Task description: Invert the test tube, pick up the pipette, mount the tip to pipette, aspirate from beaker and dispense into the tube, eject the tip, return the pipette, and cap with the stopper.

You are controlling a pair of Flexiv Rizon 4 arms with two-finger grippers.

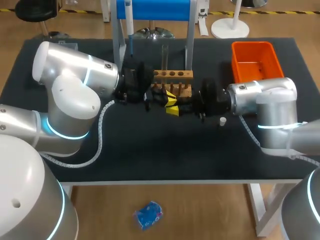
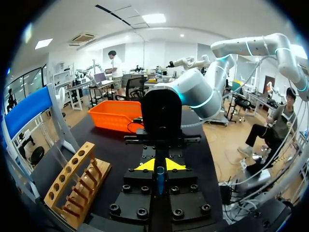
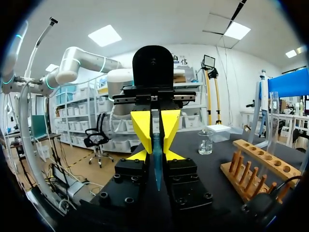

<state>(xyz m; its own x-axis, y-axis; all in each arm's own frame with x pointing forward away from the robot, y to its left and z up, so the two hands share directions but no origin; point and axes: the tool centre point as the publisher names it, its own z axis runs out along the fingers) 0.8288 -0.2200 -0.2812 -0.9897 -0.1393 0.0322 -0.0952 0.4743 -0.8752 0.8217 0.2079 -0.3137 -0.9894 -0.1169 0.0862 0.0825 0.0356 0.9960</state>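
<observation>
Pipette tip at the grippers: early stage

Left gripper [image 2: 160, 165] closed on blue pipette tip [image 3: 157, 166], facing right gripper [image 3: 157, 155] — grip state there not determinable. Test tube [image 1: 165, 55] upright in rack [image 1: 172, 75]; pipette [image 1: 129, 25] apparently unpicked — aspirating, dispensing, capping judged outstanding.

Rack [image 1: 172, 75] bare wood, tip [image 3: 157, 164] translucent plastic – bin [image 1: 253, 61] glossy plastic, tabletop [image 1: 150, 150] matt

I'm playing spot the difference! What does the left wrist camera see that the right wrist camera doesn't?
Only the left wrist view shows the orange bin. Only the right wrist view shows the beaker. Both show the rack, the blue tip, and the left end effector and right end effector facing each other.
</observation>
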